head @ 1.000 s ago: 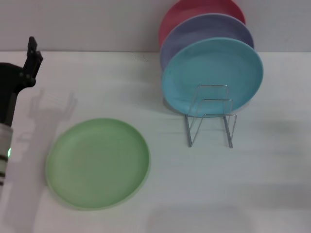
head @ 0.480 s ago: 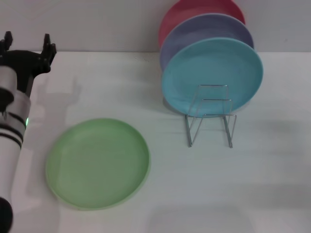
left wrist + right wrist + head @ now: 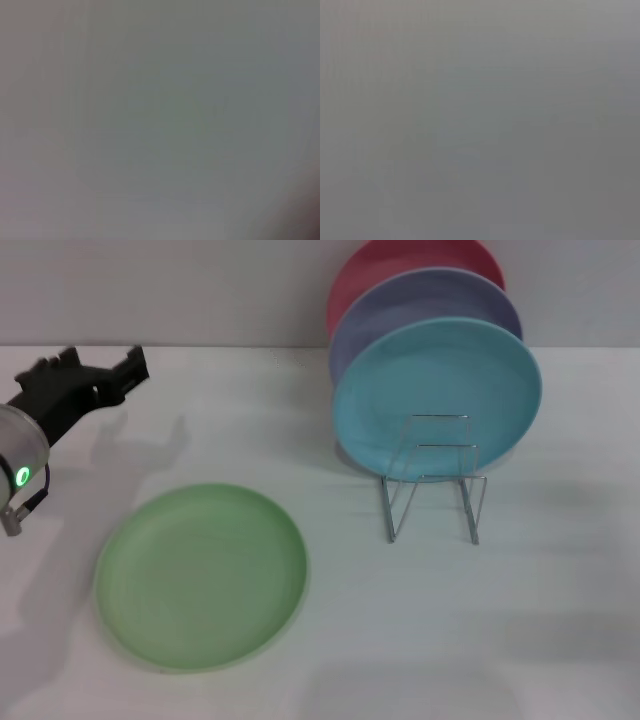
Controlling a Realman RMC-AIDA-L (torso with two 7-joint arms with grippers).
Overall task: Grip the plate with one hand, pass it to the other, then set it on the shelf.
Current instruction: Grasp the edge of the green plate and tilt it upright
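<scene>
Green plate (image 3: 201, 576) lying flat on white table (image 3: 560, 620), left of and nearer than wire shelf (image 3: 433, 480). My left gripper (image 3: 95, 368) hovering behind plate's left edge, apart from it, forearm angling up-right, jaws spread, holding nothing. Right gripper not showing.

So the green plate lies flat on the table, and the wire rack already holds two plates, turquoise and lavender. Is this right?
Not quite: the head view shows three plates on the wire rack, turquoise plate in front, lavender plate behind it, and a red plate at the back. The green plate does lie flat on the table.
</scene>
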